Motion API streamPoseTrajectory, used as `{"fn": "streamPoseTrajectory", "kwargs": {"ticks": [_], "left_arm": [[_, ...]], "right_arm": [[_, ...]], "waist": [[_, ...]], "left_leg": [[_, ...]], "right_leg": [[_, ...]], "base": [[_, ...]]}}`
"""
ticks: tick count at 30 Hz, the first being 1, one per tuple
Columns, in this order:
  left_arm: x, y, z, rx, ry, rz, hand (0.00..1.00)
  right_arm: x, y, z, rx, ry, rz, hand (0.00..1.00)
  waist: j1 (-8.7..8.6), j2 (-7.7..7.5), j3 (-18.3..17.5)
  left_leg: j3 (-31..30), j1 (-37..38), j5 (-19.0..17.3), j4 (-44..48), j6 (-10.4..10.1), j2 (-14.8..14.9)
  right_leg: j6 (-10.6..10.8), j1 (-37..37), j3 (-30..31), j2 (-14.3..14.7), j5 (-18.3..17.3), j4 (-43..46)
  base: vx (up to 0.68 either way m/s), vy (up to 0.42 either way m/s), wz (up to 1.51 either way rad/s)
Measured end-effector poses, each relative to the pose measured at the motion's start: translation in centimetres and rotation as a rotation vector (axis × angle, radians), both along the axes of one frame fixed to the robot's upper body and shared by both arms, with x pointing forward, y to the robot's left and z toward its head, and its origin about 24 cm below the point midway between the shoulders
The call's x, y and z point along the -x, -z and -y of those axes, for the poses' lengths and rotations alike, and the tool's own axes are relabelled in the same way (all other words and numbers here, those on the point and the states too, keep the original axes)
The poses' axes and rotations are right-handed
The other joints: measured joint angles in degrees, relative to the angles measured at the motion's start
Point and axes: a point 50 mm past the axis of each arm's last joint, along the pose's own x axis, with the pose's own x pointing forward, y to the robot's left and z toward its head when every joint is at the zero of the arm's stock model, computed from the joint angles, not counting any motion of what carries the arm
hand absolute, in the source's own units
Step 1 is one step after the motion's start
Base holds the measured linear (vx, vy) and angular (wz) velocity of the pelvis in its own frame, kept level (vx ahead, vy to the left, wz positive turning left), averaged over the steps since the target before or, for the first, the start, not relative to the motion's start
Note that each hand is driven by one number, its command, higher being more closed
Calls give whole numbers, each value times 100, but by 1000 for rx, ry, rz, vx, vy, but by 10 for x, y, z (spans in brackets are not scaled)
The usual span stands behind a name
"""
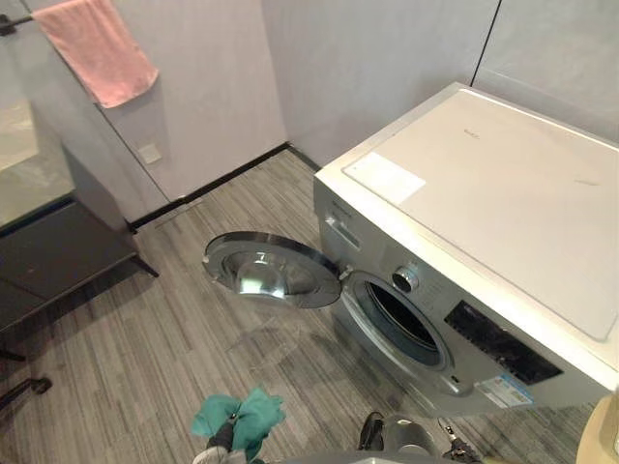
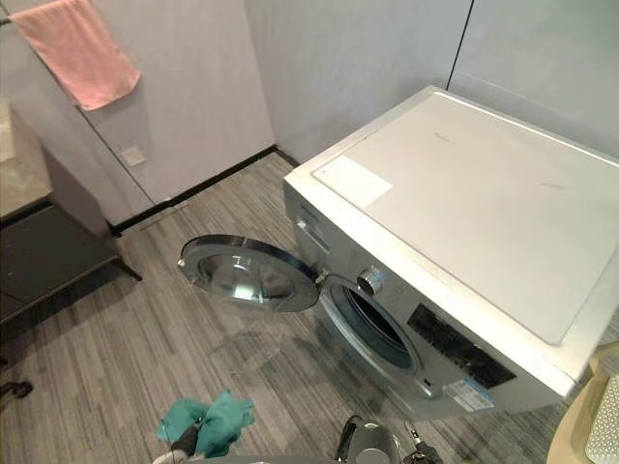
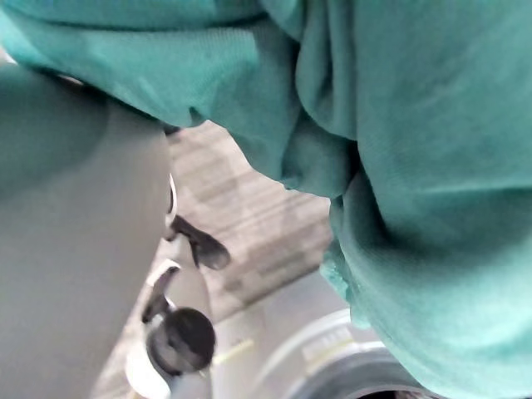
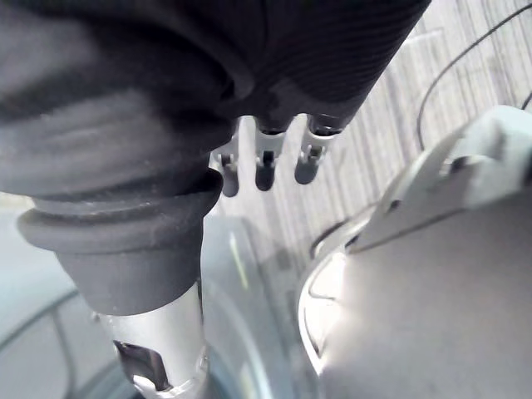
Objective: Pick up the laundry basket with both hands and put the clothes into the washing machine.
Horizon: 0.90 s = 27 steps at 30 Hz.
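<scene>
A silver front-loading washing machine stands at the right. Its round door is swung wide open to the left, and the dark drum opening is bare. My left hand is low at the bottom edge, in front of the door, shut on a bunched teal cloth. That cloth drapes close over the left wrist view. My right hand hangs with straight fingers and holds nothing. A corner of the cream laundry basket shows at the bottom right, beside the machine.
A pink towel hangs on the wall at the top left. Below it a dark low shelf under a pale countertop lines the left side. Grey plank floor lies between the shelf and the machine.
</scene>
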Motion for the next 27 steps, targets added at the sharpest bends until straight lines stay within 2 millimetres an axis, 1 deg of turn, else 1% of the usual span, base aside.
{"fn": "streamPoseTrajectory", "kwargs": {"ticks": [1, 2, 3, 4, 5, 6, 7, 8, 9, 10, 11, 12, 13, 14, 15, 16, 17, 18, 19, 20, 21, 23, 24, 25, 26, 27], "left_arm": [[-2, -1, 1, 3, -8, 13, 100], [-10, -5, 1, -4, -25, 62, 100], [-18, -8, 2, -4, -33, 103, 100], [-23, -10, 5, 0, -23, 129, 100], [-25, -11, 6, 1, -14, 135, 100], [-27, -12, 7, 2, -14, 154, 100], [-28, -12, 6, 4, -22, 160, 100], [-29, -13, 5, 4, -33, 166, 100], [-29, -13, 3, 6, -44, 170, 100], [-27, -13, 1, 1, -44, 167, 100], [-25, -12, 1, 0, -46, 160, 100], [-17, -10, 1, 0, -52, 142, 100], [-17, -9, 2, 4, -42, 137, 100], [-19, -10, -3, -9, -31, 138, 100], [-18, -10, -8, -25, -11, 124, 100], [-14, -9, -9, -28, -1, 105, 100], [-8, -6, -11, -22, -9, 75, 100], [-8, -6, -10, -12, -23, 73, 100], [-7, -6, -10, -5, -33, 69, 100], [-4, -5, -11, -8, -33, 61, 100], [0, -4, -13, -15, -30, 48, 100], [8, -3, -19, -40, 14, 17, 100], [15, -3, -24, -68, 65, -10, 100], [16, -3, -25, -74, 76, -14, 100], [15, -3, -26, -81, 87, -17, 100], [14, -4, -28, -96, 117, -18, 100]], "right_arm": [[0, 0, -3, 0, -8, 6, 0], [-2, -2, -5, 11, -21, 17, 0], [-8, -4, -4, 24, -39, 32, 0], [-7, -3, -3, 21, -41, 7, 0], [-8, -2, -3, 17, -43, 1, 0], [-8, -2, -4, 18, -51, -4, 0], [-10, -2, -5, 17, -57, -2, 0], [-12, -2, -7, 16, -68, 0, 0], [-17, -3, -8, 20, -88, 10, 0], [-22, -4, -9, 23, -98, 16, 0], [-21, -3, -8, 27, -98, 8, 0], [-22, -4, -6, 36, -127, 17, 0], [-26, -5, -4, 52, -154, 20, 0], [-26, -4, -10, 42, -182, 14, 0], [-23, -2, -13, 29, -197, 5, 0], [-19, -1, -14, 24, -198, -6, 0], [-17, -1, -16, 21, -207, -3, 0], [-18, -2, -15, 28, -216, 2, 0], [-19, -2, -14, 32, -223, 2, 0], [-20, -2, -13, 34, -243, 6, 0], [-22, -3, -14, 35, -276, 17, 0], [-23, -3, -13, 42, -304, 18, 0], [-22, -3, -15, 38, -315, 13, 0], [-22, -2, -16, 35, -317, 12, 0], [-22, -2, -16, 35, -321, 12, 0], [-13, -1, -12, 41, -314, -16, 0]], "waist": [[18, -46, 17], [58, -27, 31], [143, 36, 24], [246, 50, 14], [255, 37, 19], [245, 10, 48], [250, -19, 71], [293, -62, 98], [338, -88, 114], [364, -89, 115], [367, -78, 96], [351, 23, 41], [352, 42, 40], [346, -132, 99], [333, -243, 58], [356, -275, 38], [298, -245, 30], [335, -263, 19], [371, -263, 17], [403, -232, -8], [400, -281, -89], [403, -278, -178], [435, -376, -229], [451, -415, -228], [474, -434, -197], [404, -436, -165]], "left_leg": [[-25, -201, -33, 834, 46, 243], [-330, -752, 258, 2528, 451, 776], [-714, -1186, 732, 3536, 778, 1016], [-1276, -1742, 732, 4594, 745, 986], [-1402, -1903, 705, 4773, 724, 883], [-1523, -2139, 494, 4795, 629, 622], [-1515, -2189, 353, 4643, 635, 510], [-1457, -2212, 145, 4259, 667, 416], [-1478, -2245, -30, 3572, 703, 363], [-1679, -2208, -40, 2519, 708, 336], [-1910, -2117, -1, 1898, 661, 287], [-2789, -2024, 396, 392, 431, 137], [-3090, -2033, 777, 207, -208, 18], [-2997, -2013, 742, 225, -109, -161], [-2814, -1962, 718, 201, -64, -202], [-2734, -1887, 692, 171, -20, -214], [-2642, -1745, 768, -100, 86, -336], [-2436, -1582, 813, -330, 151, -358], [-2317, -1492, 829, -448, 176, -388], [-2070, -1332, 845, -726, 221, -459], [-1827, -1202, 912, -985, 256, -498], [-1547, -1195, 942, -1265, 221, -557], [-1383, -1262, 1021, -1415, 185, -632], [-1350, -1278, 1049, -1436, 186, -669], [-1304, -1313, 1166, -1511, 191, -685], [-1402, -1320, 1180, -1591, 188, -670]], "right_leg": [[-18, 183, 41, 84, -25, -92], [-73, 508, 152, 323, -113, -224], [-165, 694, 302, 482, -205, -254], [-171, 864, 600, 579, -300, -274], [-156, 963, 738, 570, -298, -335], [-30, 1208, 998, 510, -217, -524], [17, 1325, 1184, 469, -181, -596], [81, 1468, 1399, 375, -142, -649], [147, 1601, 1677, 259, -104, -669], [242, 1688, 1947, 167, -60, -706], [289, 1697, 2082, 130, -55, -742], [563, 1674, 2342, 116, -99, -848], [837, 1640, 2549, 49, -202, -894], [926, 1627, 2673, -126, -114, -941], [924, 1614, 2750, -241, 96, -1015], [937, 1622, 2821, -293, 255, -1064], [970, 1634, 2866, -380, 572, -1143], [1125, 1586, 3024, -461, 799, -1165], [1137, 1560, 3136, -504, 869, -1167], [1153, 1428, 3325, -611, 933, -1159], [1185, 1245, 3481, -712, 955, -1165], [1195, 898, 3590, -781, 953, -1259], [1211, 622, 3569, -840, 754, -1405], [1205, 573, 3561, -860, 640, -1432], [1401, 437, 3522, -875, 496, -1434], [1173, 289, 3246, -875, 504, -1285]], "base": [[307, -141, -36], [296, -112, -63], [374, -41, -110], [416, 69, -107], [473, 164, -125], [411, 156, -93], [410, 181, -115], [293, 168, -124], [416, 315, -152], [316, 312, -136], [375, 431, -145], [300, 422, -116], [294, 425, -101], [240, 363, -46], [147, 245, -33], [149, 295, -20], [88, 303, -25], [51, 281, -27], [-27, 239, -63], [-72, 150, -94], [-87, 124, -103], [-148, 33, -123], [-156, -2, -118], [-153, -59, -96], [-111, -80, -32], [-123, -97, -13]]}}
